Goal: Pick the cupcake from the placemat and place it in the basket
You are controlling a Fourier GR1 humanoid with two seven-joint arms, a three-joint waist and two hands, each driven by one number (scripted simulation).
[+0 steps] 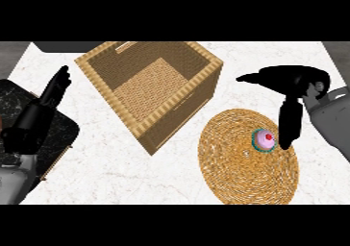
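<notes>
While the open right hand hangs fingers-down beside it, the cupcake — pink icing, red top, teal wrapper — sits on the woven placemat.

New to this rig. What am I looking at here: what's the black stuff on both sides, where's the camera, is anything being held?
One picture, taken from the robot's head, looking steeply down at a white marble counter. The robot is a humanoid; only its grey forearms and black hands show.

The left hand is at the view's left, open with straight fingers, resting and touching nothing. The right hand comes in from the right, open, with one of its fingers pointing down right beside the cupcake. Nothing is held yet.

On the counter: a square wicker basket, nothing inside it, and to its right a round woven placemat. The cupcake, with pink icing and a red dot on top, sits on the placemat's right part. A dark slab lies partly in view at the left edge, under the left arm.
</notes>
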